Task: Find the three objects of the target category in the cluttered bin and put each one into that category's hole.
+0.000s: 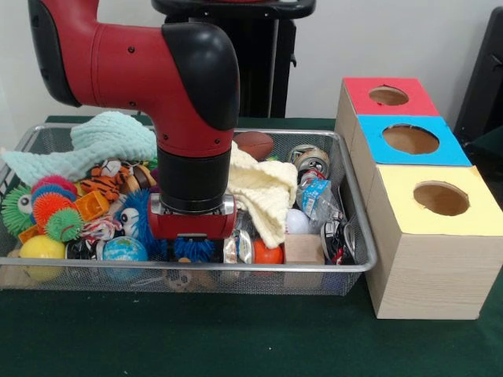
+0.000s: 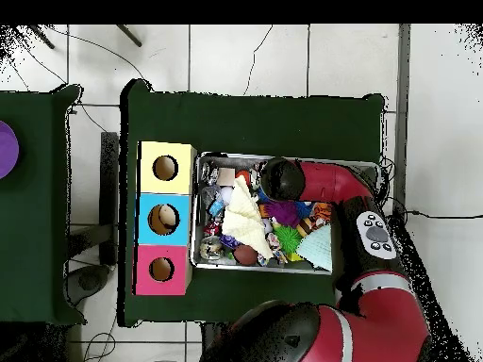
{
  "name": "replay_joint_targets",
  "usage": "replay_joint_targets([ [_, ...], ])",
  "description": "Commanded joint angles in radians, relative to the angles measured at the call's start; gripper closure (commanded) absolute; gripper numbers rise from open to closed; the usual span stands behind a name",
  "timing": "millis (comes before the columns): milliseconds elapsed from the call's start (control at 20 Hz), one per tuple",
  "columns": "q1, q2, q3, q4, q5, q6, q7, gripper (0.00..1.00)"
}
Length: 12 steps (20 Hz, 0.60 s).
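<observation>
A wire bin [image 1: 357, 236] holds a heap of toys, cloths and cans. My gripper [image 1: 192, 238] is lowered into the bin's front middle, pressed among a blue spiky toy [image 1: 137, 216] and a foil packet [image 1: 238, 247]; the red wrist hides its tips. Beside it lie a cream knitted cloth [image 1: 263, 188], an orange ball [image 1: 268, 253], a wooden block [image 1: 303, 248] and a white ball [image 1: 296, 221]. Right of the bin stand three boxes with round holes: red [image 1: 388, 96], blue [image 1: 410, 139], yellow [image 1: 441, 198]. From overhead, the arm [image 2: 325, 179] covers the bin's upper part.
A mint cloth [image 1: 102, 141], a tiger toy [image 1: 110, 179], green [image 1: 16, 208] and orange [image 1: 51, 208] spiky balls, a yellow ball [image 1: 41, 250] and a globe ball [image 1: 124, 250] fill the left. A brown football [image 1: 255, 144] and cans [image 1: 308, 159] lie at the back.
</observation>
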<state>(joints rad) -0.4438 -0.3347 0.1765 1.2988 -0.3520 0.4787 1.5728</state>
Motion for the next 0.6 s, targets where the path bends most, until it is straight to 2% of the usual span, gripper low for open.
replay_joint_targets([
  [50,-0.018,0.322,0.074,-0.134,-0.119,-0.328,0.038,0.0],
  [200,-0.023,0.328,0.079,-0.141,-0.108,-0.294,0.034,0.0],
  [550,-0.01,0.318,0.059,-0.131,-0.138,-0.37,0.072,0.0],
  [600,-0.01,0.317,0.059,-0.129,-0.147,-0.392,0.073,1.0],
])
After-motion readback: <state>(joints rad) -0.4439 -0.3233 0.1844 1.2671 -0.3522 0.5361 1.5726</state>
